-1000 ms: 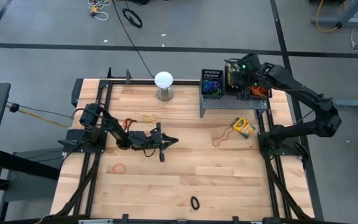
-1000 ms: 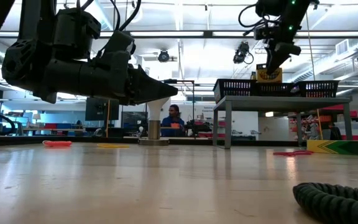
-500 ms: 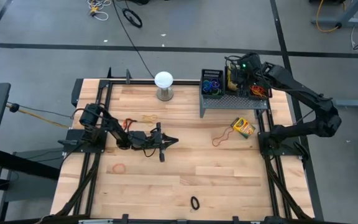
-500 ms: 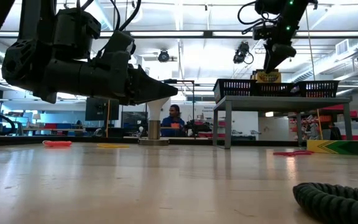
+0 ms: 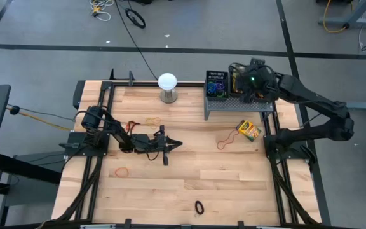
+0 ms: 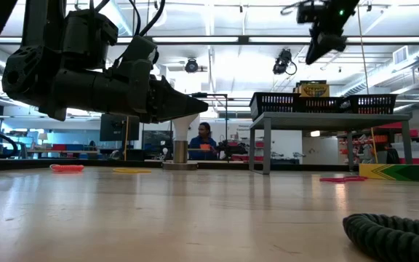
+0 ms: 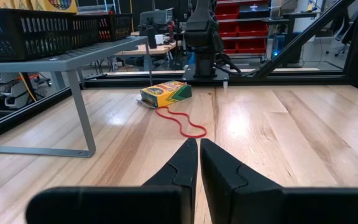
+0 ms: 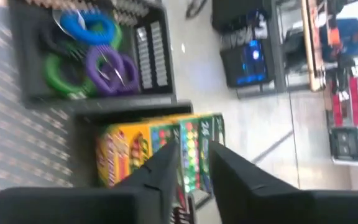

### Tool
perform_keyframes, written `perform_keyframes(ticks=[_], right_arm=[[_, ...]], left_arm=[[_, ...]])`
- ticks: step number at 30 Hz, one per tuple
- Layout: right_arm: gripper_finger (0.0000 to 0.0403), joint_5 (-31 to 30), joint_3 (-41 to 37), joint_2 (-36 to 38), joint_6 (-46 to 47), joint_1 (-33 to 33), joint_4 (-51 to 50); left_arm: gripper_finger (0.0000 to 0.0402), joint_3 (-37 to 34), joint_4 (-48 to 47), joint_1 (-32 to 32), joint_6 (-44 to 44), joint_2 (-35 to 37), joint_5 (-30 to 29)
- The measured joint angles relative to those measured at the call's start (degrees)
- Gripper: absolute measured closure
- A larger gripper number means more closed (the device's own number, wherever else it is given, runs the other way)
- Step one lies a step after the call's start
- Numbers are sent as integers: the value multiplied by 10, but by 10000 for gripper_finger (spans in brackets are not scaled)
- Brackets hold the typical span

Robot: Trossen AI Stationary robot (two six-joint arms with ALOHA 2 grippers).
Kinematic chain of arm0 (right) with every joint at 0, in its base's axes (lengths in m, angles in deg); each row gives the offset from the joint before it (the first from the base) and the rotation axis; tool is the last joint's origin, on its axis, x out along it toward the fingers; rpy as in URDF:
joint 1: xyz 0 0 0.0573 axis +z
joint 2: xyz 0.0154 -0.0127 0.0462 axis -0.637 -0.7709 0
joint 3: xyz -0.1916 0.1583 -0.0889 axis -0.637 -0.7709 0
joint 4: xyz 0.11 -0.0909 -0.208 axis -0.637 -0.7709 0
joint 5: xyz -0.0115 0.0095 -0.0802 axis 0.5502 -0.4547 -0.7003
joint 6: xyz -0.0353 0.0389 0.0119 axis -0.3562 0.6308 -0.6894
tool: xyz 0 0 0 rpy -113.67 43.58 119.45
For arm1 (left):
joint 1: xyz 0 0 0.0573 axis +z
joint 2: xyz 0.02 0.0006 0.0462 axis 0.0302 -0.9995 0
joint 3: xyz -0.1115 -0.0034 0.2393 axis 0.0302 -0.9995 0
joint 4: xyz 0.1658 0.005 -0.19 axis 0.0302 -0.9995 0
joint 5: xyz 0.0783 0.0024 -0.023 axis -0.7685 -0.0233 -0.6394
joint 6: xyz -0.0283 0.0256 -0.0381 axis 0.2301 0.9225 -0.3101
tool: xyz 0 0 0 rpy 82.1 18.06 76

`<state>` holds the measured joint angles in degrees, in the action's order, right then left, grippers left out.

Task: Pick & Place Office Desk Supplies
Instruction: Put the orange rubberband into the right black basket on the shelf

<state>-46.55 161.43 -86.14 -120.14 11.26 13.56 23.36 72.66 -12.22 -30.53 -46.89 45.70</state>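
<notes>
**A:** Crayon box [image 8: 160, 152] stands in the middle black mesh bin [image 5: 238, 83] on the grey perforated riser [image 7: 61, 59]. Its top pokes above the bin rim in the low view. Can you read any print?

**B:** Partly. A "24" shows on the green panel in the right wrist view; the rest is too blurred. The low view shows dark lettering on its yellow top, not legible.

**A:** Right gripper [image 8: 188, 163]?

**B:** Above that bin, clear of the box. Fingers stand a little apart with nothing between them.

**A:** Neighbouring bins?

**B:** The bin [image 5: 216, 84] nearest the white globe [image 5: 167, 81] holds rubber-band loops [image 8: 89, 46]: blue, green, purple. The third bin is mostly hidden under the right arm in the high view.

**A:** Second crayon box [image 5: 248, 130]?

**B:** Lying flat on the wooden table [image 5: 189, 175] just in front of the riser, with a red band [image 7: 182, 122] beside it. Yellow and green print; wording too small to read.

**A:** Other loose bands?

**B:** Red band [image 5: 132, 126] and tan band [image 5: 152, 120] near the left arm, orange loop [image 5: 122, 171] closer to the front, black loop [image 5: 199, 207] near the front edge.

**A:** Left gripper [image 7: 199, 149]?

**B:** Low over the table's left half, fingers together, holding nothing.
</notes>
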Motion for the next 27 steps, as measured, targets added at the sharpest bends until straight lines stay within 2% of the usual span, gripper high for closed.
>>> perform_keyframes(ticks=[3, 7, 10, 14, 19, 23, 27], right_arm=[[338, 10, 0, 18, 40, 35, -4], [391, 98, -9, 42, 129, 78, -9], [393, 138, -56, 63, 181, 126, 29], [397, 118, -169, 89, 231, 206, 152], [395, 94, -323, 90, 303, 316, 356], [399, 32, -439, 72, 342, 406, 550], [398, -48, -523, 47, 383, 484, 717]], left_arm=[[376, 0, 0, 0, 0, 0, 0], [376, 0, 0, 0, 0, 0, 0], [376, 0, 0, 0, 0, 0, 0], [376, 0, 0, 0, 0, 0, 0], [376, 0, 0, 0, 0, 0, 0], [376, 0, 0, 0, 0, 0, 0], [376, 1, 0, 0, -4, 0, 0]])
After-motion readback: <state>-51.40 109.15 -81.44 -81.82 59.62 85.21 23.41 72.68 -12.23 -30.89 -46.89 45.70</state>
